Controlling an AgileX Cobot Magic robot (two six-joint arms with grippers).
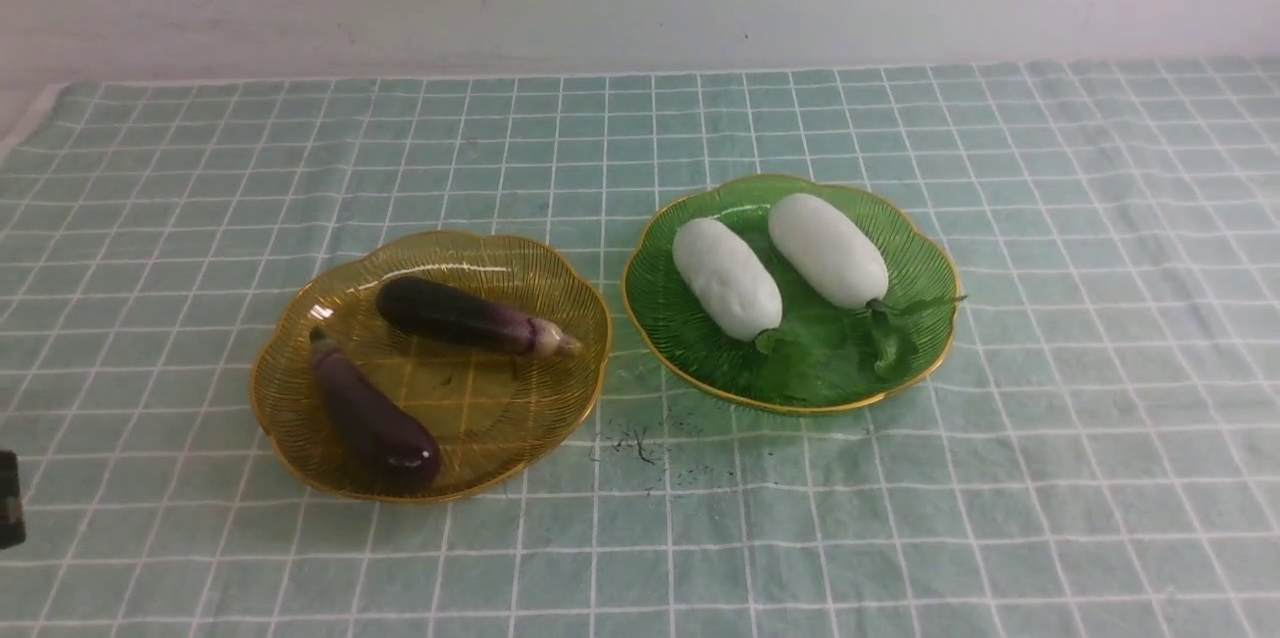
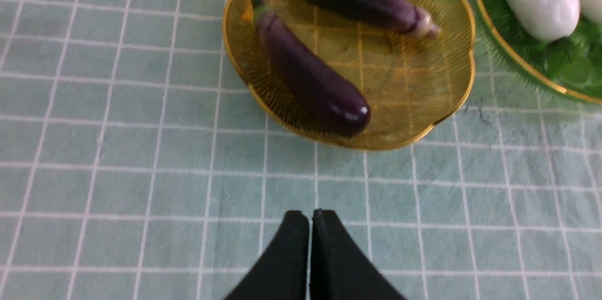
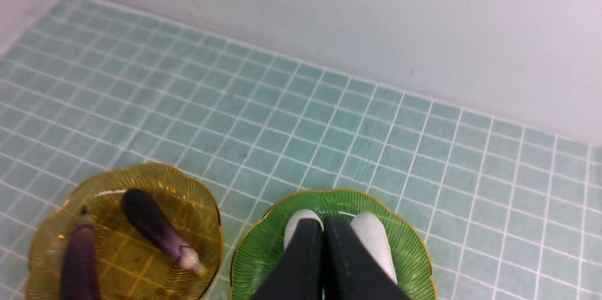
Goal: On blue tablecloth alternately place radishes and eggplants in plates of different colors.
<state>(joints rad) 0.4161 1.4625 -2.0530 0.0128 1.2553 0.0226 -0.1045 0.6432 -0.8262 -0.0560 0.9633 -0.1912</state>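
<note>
1. Locate the cloth [image 1: 1050,478]. Both plates sit on it side by side, just apart.
2. Check the amber plate [image 1: 490,398] on the robot's left. It holds both eggplants, which do not touch.
   - The far eggplant [image 1: 465,316] lies crosswise, with its pale stem end toward the green plate [image 1: 915,248].
   - The near eggplant [image 1: 372,415] lies diagonally.
3. Check the green plate. The left radish [image 1: 727,278] and right radish [image 1: 828,250] lie in it side by side, leafy ends toward the robot.
4. Left jaws: together and empty, over bare cloth and clear of the amber plate.
5. Right jaws: together and empty. In the right wrist view they hide part of both radishes.
6. Note the dark part [image 1: 8,500] at the front view's left edge. It is probably the left arm, but too little shows for you to confirm.
</note>
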